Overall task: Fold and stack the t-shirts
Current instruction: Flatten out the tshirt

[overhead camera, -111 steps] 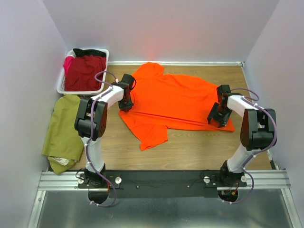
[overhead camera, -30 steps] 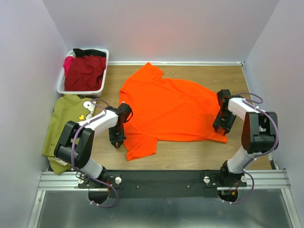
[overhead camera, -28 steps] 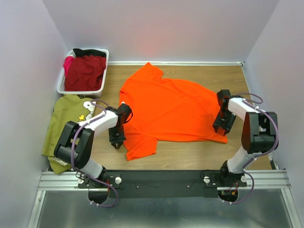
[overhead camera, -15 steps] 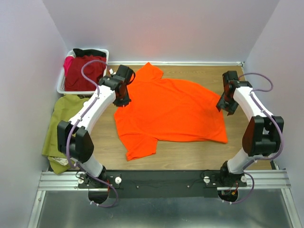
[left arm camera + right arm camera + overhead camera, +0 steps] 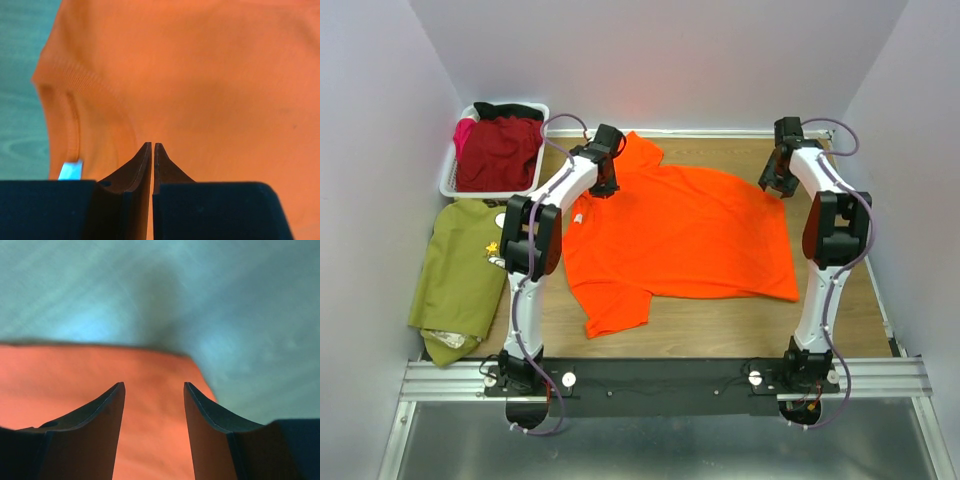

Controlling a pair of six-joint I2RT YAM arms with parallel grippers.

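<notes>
Wooden desk [image 5: 720,320] with the orange t-shirt [image 5: 680,230] spread flat at its middle; the left tool [image 5: 152,145] stood at the collar, jaws all but together, the right tool [image 5: 153,384] over the far right corner, jaws apart. A shallow nip might have taken one layer only or slipped, skewing the fold. Whether cloth lay between the left jaws could not be made out; the right wrist view was blurred.
</notes>
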